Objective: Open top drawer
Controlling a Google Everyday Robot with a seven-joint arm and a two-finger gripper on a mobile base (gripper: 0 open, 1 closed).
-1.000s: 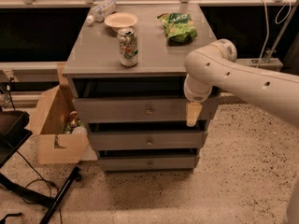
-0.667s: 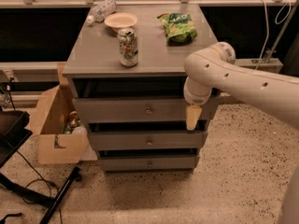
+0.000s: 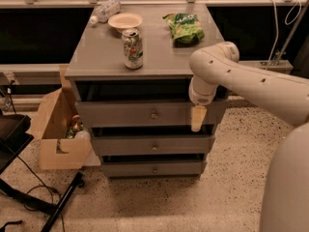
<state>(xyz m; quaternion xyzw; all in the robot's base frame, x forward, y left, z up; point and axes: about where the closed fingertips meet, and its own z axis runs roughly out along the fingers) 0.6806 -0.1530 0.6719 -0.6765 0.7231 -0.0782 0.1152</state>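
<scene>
The top drawer (image 3: 116, 114) is the widest grey front of three, with a small brass knob (image 3: 154, 114) at its centre. A dark gap shows between its front and the cabinet top. My gripper (image 3: 197, 119) hangs from the white arm (image 3: 241, 81) with its tan tip pointing down. It is in front of the right part of the top drawer's front, to the right of the knob and apart from it. The two narrower drawers (image 3: 153, 146) sit below.
On the cabinet top (image 3: 96, 57) stand a soda can (image 3: 133, 48), a bowl (image 3: 125, 21), a plastic bottle (image 3: 104, 11) and a green bag (image 3: 183, 28). An open cardboard box (image 3: 55, 134) stands at the left, with black stand legs (image 3: 53, 204) on the floor.
</scene>
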